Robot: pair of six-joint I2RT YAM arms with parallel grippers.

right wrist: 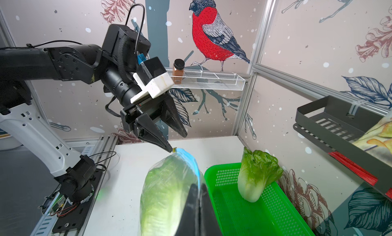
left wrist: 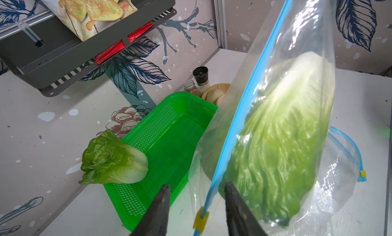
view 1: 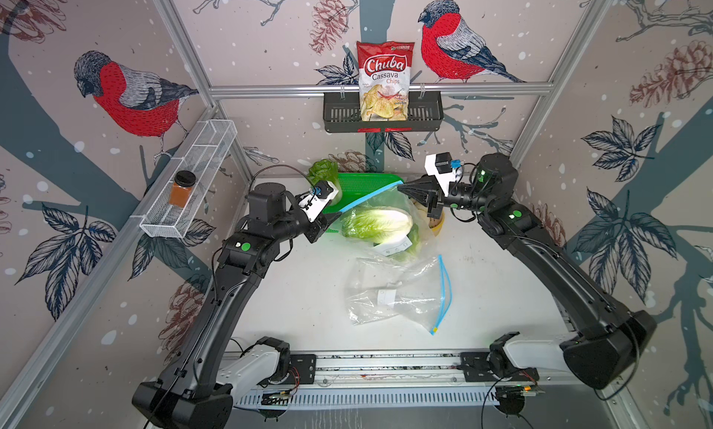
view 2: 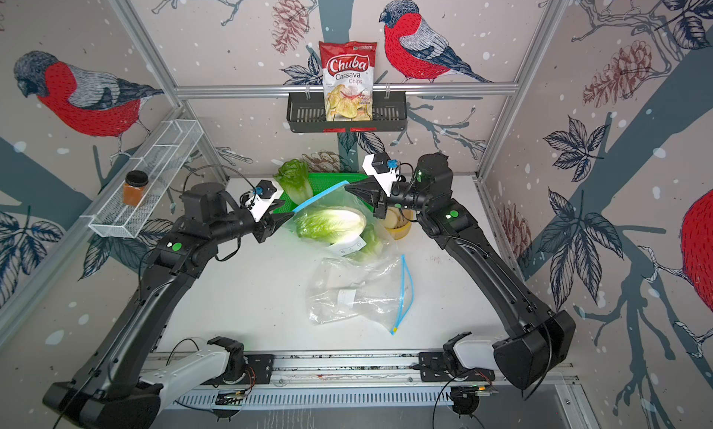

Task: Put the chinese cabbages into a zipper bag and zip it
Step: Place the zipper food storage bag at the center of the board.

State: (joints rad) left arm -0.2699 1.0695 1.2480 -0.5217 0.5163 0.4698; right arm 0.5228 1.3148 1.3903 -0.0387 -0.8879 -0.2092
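Top views
- Zipper bag (view 1: 370, 197) (view 2: 320, 195): held raised over the far middle of the desk (view 1: 289, 292); its blue zip edge is stretched from the left jaws at 8 o'clock to the right jaws at 2 o'clock.
- Bagged cabbage (view 1: 376, 224) (view 2: 330, 222): seen inside the bag, lying crosswise.
- Second bagged cabbage (view 1: 411, 242) (view 2: 372, 242): seen lower in the same bag, at 5 o'clock of the first, mostly covered.
- Loose cabbage (view 1: 324, 172) (view 2: 295, 176): found outside the bag at its 11 o'clock, at the end of the green basket (view 1: 359, 184).
- Spare bag (view 1: 401, 303): laid flat on the desk, just beside the held bag at its 6 o'clock.
- Yellow bowl (view 1: 438, 224): partly hidden at the bag's 3 o'clock.

Left wrist view
- Left jaws: parted to a moderate width; the zip edge and yellow slider (left wrist: 200, 220) are passed between them, and neither finger is seen pressing on them.
- Loose cabbage (left wrist: 112, 160): rested on the basket (left wrist: 165, 139) rim, leaves hanging outside.
- Zipper bag (left wrist: 286, 43): a cabbage is seen through its plastic.

Right wrist view
- Right jaws: closed tight on the zip edge (right wrist: 191, 160).
- Left jaws: seen apart, the lower tip touching the bag's slider corner.
- Loose cabbage (right wrist: 256, 177): propped upright in the basket's corner.
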